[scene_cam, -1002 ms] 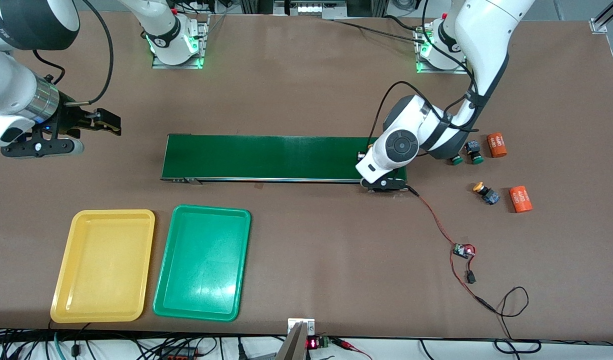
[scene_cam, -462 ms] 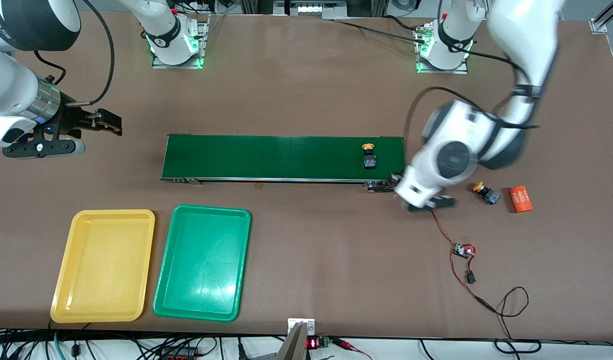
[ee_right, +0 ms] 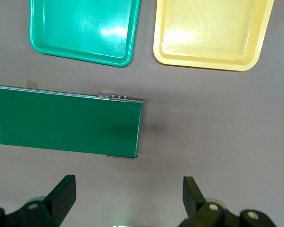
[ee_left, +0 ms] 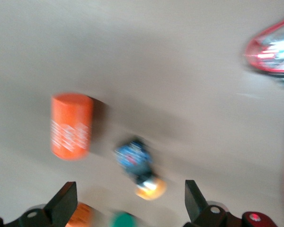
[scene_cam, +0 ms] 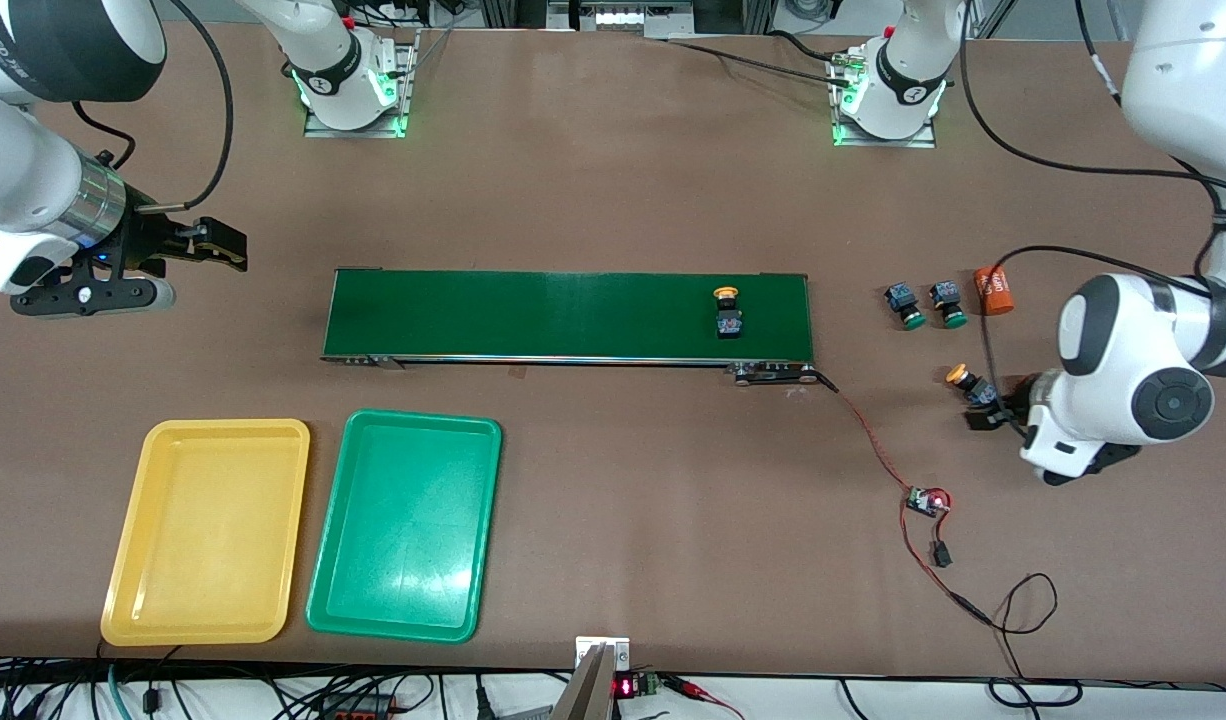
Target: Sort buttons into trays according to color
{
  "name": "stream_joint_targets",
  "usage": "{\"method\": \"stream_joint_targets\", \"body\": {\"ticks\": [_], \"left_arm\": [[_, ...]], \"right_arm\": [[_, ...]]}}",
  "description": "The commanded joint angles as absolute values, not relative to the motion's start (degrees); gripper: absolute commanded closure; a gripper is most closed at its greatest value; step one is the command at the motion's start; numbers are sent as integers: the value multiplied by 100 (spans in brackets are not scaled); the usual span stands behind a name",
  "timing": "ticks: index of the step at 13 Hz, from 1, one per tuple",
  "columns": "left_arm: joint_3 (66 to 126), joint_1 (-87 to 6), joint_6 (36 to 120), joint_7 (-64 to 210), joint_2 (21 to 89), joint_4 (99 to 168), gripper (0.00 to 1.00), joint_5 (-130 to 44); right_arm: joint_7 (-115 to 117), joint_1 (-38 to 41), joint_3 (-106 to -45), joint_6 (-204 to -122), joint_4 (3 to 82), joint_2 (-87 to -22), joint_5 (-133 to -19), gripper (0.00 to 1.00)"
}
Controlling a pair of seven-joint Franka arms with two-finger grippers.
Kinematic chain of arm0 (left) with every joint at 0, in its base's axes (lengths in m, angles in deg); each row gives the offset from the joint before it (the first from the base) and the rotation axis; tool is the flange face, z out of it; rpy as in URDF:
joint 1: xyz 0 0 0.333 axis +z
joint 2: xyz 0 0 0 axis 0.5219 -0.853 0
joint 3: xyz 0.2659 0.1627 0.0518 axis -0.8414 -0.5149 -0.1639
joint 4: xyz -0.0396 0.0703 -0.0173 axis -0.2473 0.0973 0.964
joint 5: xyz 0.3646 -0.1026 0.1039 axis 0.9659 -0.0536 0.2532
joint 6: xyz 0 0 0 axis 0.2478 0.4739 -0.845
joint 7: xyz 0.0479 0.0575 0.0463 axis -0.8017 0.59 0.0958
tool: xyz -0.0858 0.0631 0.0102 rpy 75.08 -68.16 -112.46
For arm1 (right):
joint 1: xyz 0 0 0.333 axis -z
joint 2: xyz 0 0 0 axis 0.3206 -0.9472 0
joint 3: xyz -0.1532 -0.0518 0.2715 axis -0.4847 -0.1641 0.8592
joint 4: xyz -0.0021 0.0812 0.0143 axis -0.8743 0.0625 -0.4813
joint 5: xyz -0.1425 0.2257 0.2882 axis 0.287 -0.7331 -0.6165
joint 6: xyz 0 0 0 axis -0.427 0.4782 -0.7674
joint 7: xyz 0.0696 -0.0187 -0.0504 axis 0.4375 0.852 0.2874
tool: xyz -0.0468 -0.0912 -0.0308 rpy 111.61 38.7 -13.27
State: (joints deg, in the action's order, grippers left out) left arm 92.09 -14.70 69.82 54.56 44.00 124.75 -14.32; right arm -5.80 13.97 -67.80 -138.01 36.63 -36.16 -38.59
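Observation:
One yellow-capped button (scene_cam: pixel 728 311) lies on the dark green conveyor belt (scene_cam: pixel 533 315), near the end toward the left arm. A second yellow-capped button (scene_cam: pixel 969 385) lies on the table, also in the left wrist view (ee_left: pixel 138 166). My left gripper (scene_cam: pixel 988 415) hangs open and empty just by it (ee_left: pixel 128 205). Two green-capped buttons (scene_cam: pixel 903 305) (scene_cam: pixel 948 305) lie side by side, farther from the front camera. The yellow tray (scene_cam: pixel 208 530) and green tray (scene_cam: pixel 403 525) sit empty, also in the right wrist view (ee_right: pixel 210 33) (ee_right: pixel 83 28). My right gripper (scene_cam: pixel 208 247) waits open (ee_right: pixel 128 198) over bare table beside the belt's other end.
An orange "4680" cylinder (scene_cam: pixel 993 288) lies beside the green buttons. Another orange cylinder (ee_left: pixel 71 125) shows in the left wrist view beside the yellow button; the left arm hides it in the front view. A small circuit board (scene_cam: pixel 925 500) with red wires trails from the belt.
The left arm has swung away from the belt's end to the table at its own end. The yellow button it left on the belt has shifted slightly along it. The right arm barely moved.

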Motion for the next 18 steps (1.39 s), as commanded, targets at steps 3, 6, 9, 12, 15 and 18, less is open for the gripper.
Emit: {"method": "stream_joint_targets", "body": {"ticks": [3, 6, 9, 12, 15, 18], "left_arm": [[9288, -661, 7364, 7096, 3979, 12319, 0, -1081], [9287, -554, 7786, 7355, 3785, 12607, 2, -1028], [9279, -553, 7893, 7381, 3785, 12820, 49, -1019], [9322, -606, 7622, 7908, 3890, 12724, 84, -1028], [9760, -624, 7034, 7944, 4407, 12636, 90, -1019], [10559, -615, 6120, 9291, 4699, 12565, 90, -1028]], "right_arm": [[-637, 1106, -6787, -14033, 3985, -3517, -3923, 0], [-742, 729, -6787, -14577, 4449, -3482, -3932, 0], [-1355, 246, -6769, -15771, 5467, -3246, -4081, 0], [-2365, 77, -6104, -16625, 6191, -3139, -4073, 0], [-3272, -62, -5618, -17145, 6473, -3253, -4046, 0], [-3747, -361, -5618, -17224, 6421, -3446, -3976, 0]]}}
